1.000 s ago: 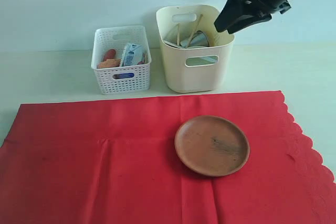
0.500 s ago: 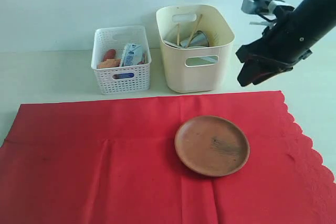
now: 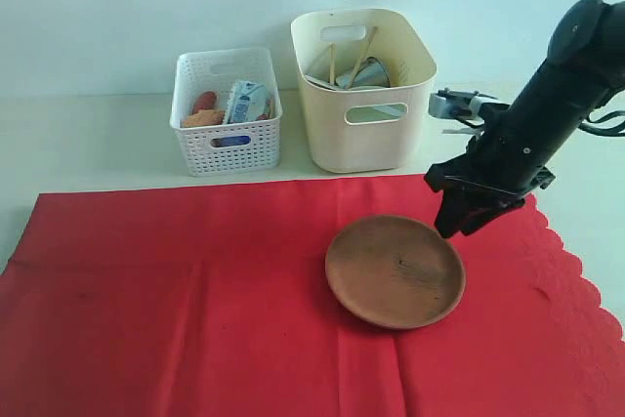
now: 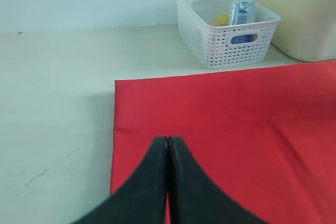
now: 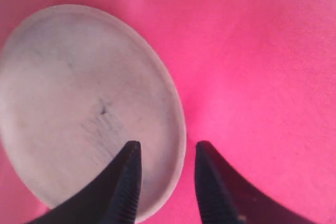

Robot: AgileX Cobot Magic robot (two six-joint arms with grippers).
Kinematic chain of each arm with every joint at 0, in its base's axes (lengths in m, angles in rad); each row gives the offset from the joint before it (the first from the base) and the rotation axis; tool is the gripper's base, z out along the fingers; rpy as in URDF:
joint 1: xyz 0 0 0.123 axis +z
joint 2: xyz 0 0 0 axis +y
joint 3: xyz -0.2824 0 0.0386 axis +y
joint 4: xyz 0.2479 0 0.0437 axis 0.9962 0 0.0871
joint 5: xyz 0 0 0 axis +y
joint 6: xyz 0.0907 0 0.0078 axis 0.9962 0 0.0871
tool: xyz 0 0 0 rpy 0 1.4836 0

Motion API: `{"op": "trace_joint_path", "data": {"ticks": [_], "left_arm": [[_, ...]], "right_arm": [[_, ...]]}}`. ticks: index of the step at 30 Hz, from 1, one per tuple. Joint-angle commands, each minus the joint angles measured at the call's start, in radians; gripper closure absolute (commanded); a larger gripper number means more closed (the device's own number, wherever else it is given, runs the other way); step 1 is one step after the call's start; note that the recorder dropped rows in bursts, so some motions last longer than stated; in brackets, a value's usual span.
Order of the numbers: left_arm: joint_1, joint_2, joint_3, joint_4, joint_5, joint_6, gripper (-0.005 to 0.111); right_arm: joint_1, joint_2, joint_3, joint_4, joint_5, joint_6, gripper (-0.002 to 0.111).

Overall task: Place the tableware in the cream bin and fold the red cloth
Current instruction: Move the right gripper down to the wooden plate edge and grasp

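My right pincer is half open, one finger on each side of the brown plate rim, centre-right on the red cloth. My arm slants down from the upper right. My left pincer is closed. The cream bin stands at upper centre. The carton print is too small to read.

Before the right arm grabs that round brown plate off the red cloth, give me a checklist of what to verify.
1. Right gripper open, jaws straddling the round brown plate's rim: ok.
2. Plate flat on the large red cloth, nothing on it: ok.
3. Jaws low enough to pinch the rim: cannot tell.
4. Room left in the tall cream plastic bin: cannot tell.
5. Left gripper shut, away from the plate: ok.
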Motion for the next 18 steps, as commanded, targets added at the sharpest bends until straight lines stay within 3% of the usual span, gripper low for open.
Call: {"op": "trace_joint_path", "data": {"ticks": [1, 18], "left_arm": [[0.003, -0.006, 0.003, 0.000, -0.009, 0.001, 0.107], [0.003, -0.006, 0.003, 0.000, -0.009, 0.001, 0.107]], "right_arm": [[-0.003, 0.046, -0.027, 0.003, 0.001, -0.012, 0.074], [-0.001, 0.088, -0.027, 0.085, 0.017, -0.038, 0.074]]}}
